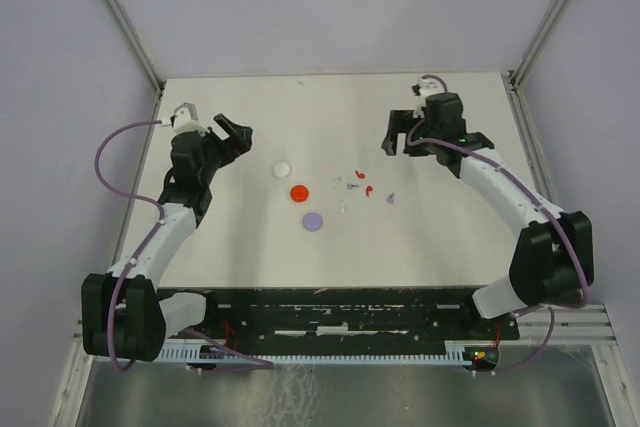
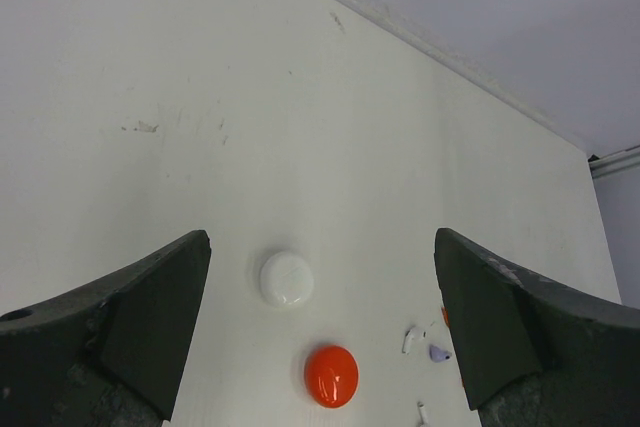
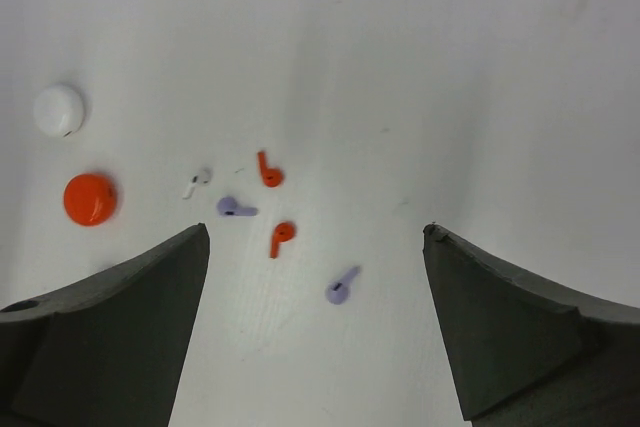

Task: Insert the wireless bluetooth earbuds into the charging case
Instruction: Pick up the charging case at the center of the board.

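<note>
Between its wide-spread fingers the left gripper (image 1: 238,137) holds nothing; the right gripper (image 1: 397,139) gapes likewise, empty, and both hang clear of the white table (image 1: 450,237). Beneath the right one the earbuds (image 3: 268,171) lie scattered: two red, two pale purple, and white ones (tiny, hard to make out). Just left of them sit the white case (image 1: 283,169), red case (image 1: 299,192) and purple case (image 1: 314,220), the purple showing only from overhead. All of it lies mid-table, well apart from the walled edges
</note>
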Robot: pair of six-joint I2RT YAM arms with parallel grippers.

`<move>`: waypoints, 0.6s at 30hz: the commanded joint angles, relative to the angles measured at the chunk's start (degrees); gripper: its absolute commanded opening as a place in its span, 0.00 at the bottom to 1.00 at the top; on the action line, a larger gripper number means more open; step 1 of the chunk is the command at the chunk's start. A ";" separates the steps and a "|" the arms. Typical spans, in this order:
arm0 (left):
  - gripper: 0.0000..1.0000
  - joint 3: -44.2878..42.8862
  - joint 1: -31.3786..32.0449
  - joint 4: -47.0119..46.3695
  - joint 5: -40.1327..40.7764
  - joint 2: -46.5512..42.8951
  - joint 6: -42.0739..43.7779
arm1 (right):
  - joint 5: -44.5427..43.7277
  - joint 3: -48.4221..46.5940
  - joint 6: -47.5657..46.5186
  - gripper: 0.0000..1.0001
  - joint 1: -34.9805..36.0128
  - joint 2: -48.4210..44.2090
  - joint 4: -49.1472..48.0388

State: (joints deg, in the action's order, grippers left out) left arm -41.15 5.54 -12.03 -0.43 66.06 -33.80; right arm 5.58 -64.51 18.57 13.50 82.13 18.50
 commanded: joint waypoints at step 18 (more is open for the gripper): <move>0.99 0.98 -0.19 7.91 2.88 0.48 -0.57 | -8.43 -37.75 -14.37 0.98 31.16 40.37 -0.48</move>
State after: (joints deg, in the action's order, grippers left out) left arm -41.10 5.54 -4.43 -0.93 69.60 -33.80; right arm -1.06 -98.45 8.10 43.22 120.27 23.03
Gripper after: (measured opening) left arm 0.990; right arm 0.981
